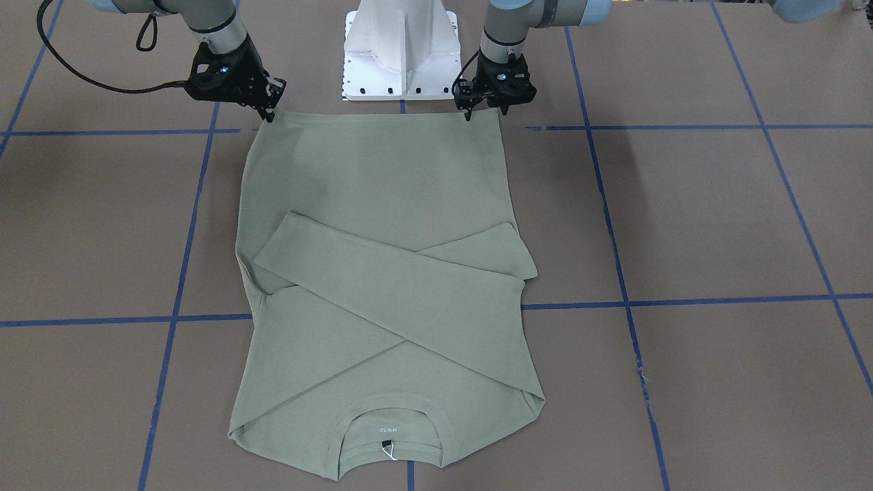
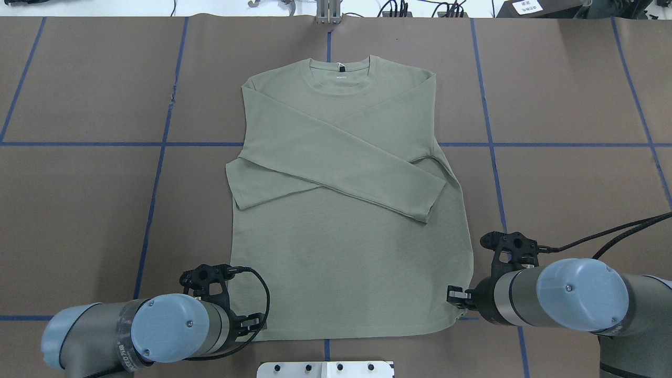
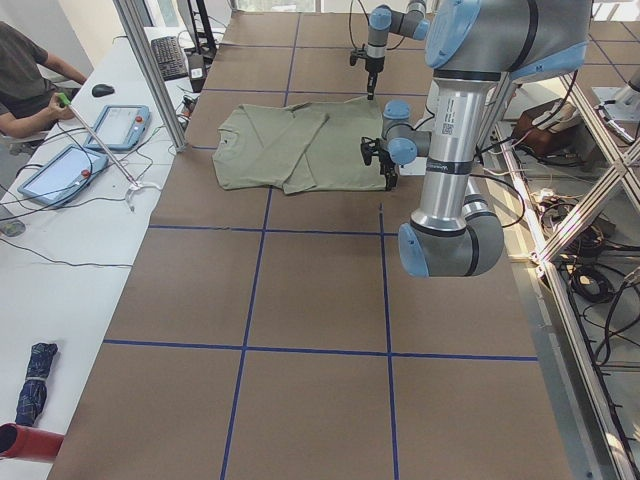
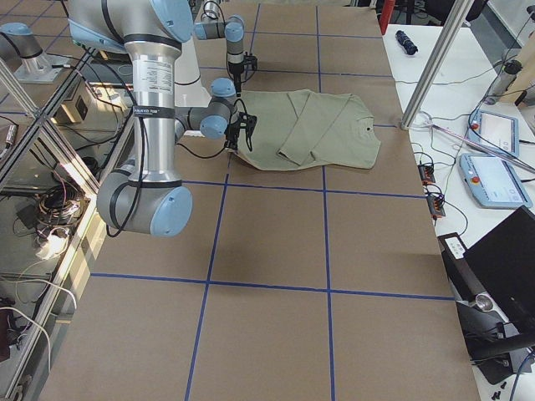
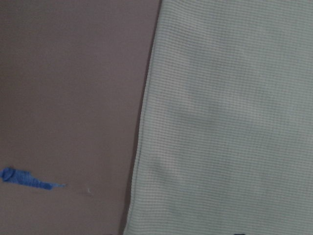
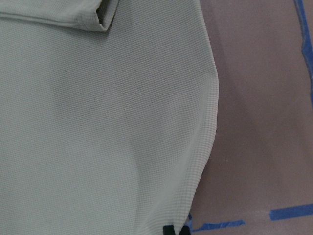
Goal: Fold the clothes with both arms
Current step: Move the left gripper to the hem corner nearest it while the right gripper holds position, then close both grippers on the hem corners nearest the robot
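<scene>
The sage-green shirt (image 1: 382, 204) lies flat on the brown table, neck away from the robot, with both sleeves crossed over its body (image 2: 336, 157). My left gripper (image 1: 486, 112) stands at the hem corner on the robot's left. Its fingers look apart, one over the cloth and one at the edge. In the left wrist view the cloth (image 5: 225, 117) lies smooth. My right gripper (image 1: 269, 114) is down on the other hem corner. In the right wrist view its dark fingertips (image 6: 168, 229) sit close together on the hem edge (image 6: 205, 161).
The white pedestal (image 1: 400, 54) stands just behind the hem, between the arms. Blue tape lines (image 2: 157, 210) cross the table. A side table with tablets (image 3: 118, 125) and a seated person (image 3: 25, 80) runs along the far edge.
</scene>
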`<state>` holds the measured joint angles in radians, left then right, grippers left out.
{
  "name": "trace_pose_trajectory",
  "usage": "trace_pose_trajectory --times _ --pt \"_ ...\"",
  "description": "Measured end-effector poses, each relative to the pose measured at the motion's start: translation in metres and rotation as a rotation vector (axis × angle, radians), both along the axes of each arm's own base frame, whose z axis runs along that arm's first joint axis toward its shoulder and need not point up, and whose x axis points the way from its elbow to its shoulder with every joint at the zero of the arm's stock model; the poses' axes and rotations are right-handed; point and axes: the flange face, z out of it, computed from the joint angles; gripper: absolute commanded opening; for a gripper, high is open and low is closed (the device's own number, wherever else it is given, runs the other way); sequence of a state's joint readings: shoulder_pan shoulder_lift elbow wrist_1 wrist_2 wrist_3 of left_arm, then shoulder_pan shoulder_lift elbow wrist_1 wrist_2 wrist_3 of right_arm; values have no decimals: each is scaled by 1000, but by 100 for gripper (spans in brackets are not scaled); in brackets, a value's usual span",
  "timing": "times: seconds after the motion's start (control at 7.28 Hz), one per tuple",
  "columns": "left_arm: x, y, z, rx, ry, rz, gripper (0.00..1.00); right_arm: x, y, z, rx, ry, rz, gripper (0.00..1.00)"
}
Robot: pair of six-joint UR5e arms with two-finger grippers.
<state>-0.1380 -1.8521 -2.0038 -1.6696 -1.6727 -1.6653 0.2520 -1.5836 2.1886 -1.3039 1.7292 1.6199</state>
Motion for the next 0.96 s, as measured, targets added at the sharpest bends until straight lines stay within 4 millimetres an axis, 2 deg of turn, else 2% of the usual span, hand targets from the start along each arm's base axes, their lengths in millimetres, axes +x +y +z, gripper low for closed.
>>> trace_pose_trajectory --times 0.14,0.27,0.96 --pt "-1 0 3 -1 -6 0 72 0 -1 0 0 0 1 0" --pt "-1 0 5 -4 -8 -2 58 0 -1 0 -1 2 1 0" --pt "0 5 6 -11 -9 -1 5 2 -2 2 -5 3 3 0"
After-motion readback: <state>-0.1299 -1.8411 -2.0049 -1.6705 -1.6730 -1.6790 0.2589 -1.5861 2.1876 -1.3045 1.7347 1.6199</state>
